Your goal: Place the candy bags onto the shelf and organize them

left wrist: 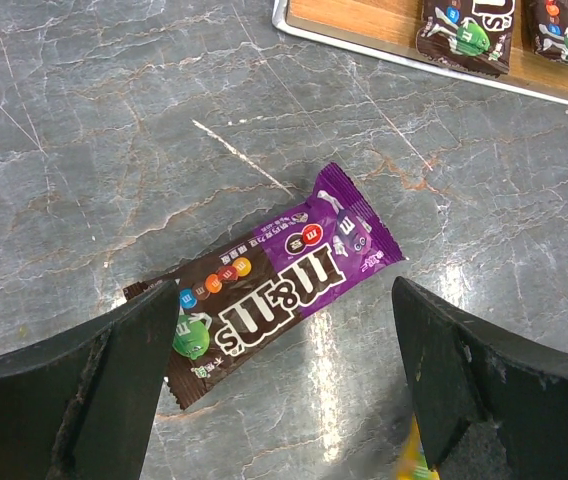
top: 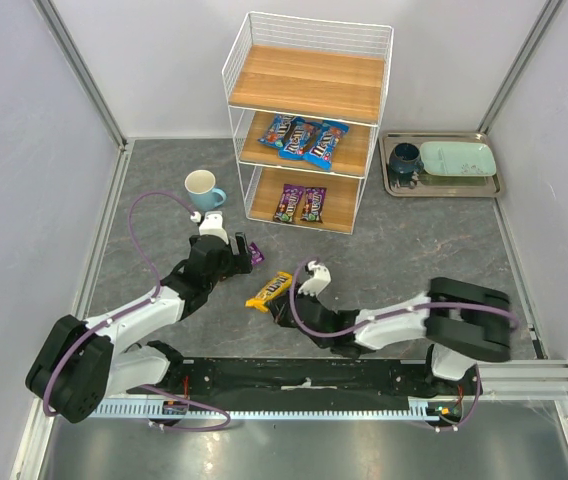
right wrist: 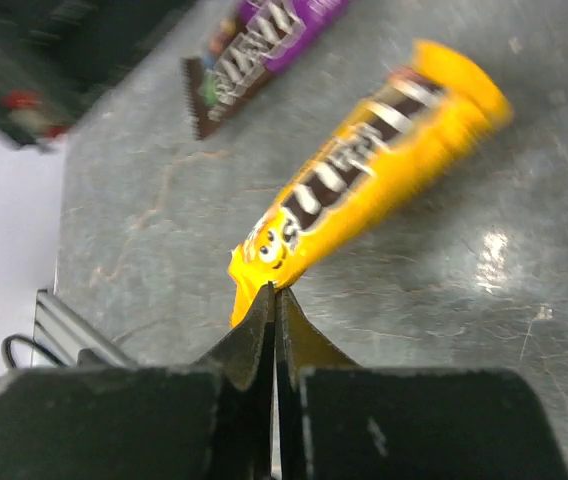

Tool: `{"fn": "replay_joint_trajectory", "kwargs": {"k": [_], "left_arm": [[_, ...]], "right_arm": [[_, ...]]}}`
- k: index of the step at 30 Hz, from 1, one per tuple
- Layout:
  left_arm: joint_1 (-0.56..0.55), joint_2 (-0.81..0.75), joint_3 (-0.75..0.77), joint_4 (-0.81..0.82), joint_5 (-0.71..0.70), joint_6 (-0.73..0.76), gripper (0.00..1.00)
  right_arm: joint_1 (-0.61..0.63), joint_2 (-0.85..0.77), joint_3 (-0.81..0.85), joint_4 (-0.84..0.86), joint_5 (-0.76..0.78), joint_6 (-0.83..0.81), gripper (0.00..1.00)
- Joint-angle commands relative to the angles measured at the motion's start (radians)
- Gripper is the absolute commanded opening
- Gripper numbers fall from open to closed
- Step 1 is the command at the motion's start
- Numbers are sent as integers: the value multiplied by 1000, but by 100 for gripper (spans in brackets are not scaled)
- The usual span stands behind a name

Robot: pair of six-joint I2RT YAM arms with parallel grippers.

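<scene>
Right gripper holds one yellow bag (top: 269, 291), tabletop bears one purple bag (left wrist: 284, 290).

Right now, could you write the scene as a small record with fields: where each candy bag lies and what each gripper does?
shelf middle board: three blue bags
shelf bottom board: two shelved purple bags
table: loose purple bag
left gripper: open, over the loose purple bag
right gripper: shut on one end of the yellow bag

Held yellow bag (top: 269, 291) near purple bag (left wrist: 274, 290)
</scene>
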Motion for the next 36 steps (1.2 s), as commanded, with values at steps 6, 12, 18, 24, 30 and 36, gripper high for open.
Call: {"fn": "replay_joint_trajectory", "kwargs": {"k": [6,12,18,24,30,36], "left_arm": [[13,-17,-16,37,-3,-8,93],[16,-16,-16,40,7,-10,93],[18,-17,-16,40,12,-8,93],[21,-16,-17,42,14,-5,93],[22,-14,-17,43,23,-5,93],[25,-6,-16,48,27,-2,93]], "right_arm": [[-1,-499,260,-576,24,-559,0],[-99,-601,560,-758,-61,-849,0],[-344,-447,942,-847,-407,-1002,0],[-526,-206,1353,-947,-697,-1065,0],[-739,-9,1586,-942,-958,-1021,0],[-854,175,1729,-904,-1091,-957,0]]}}
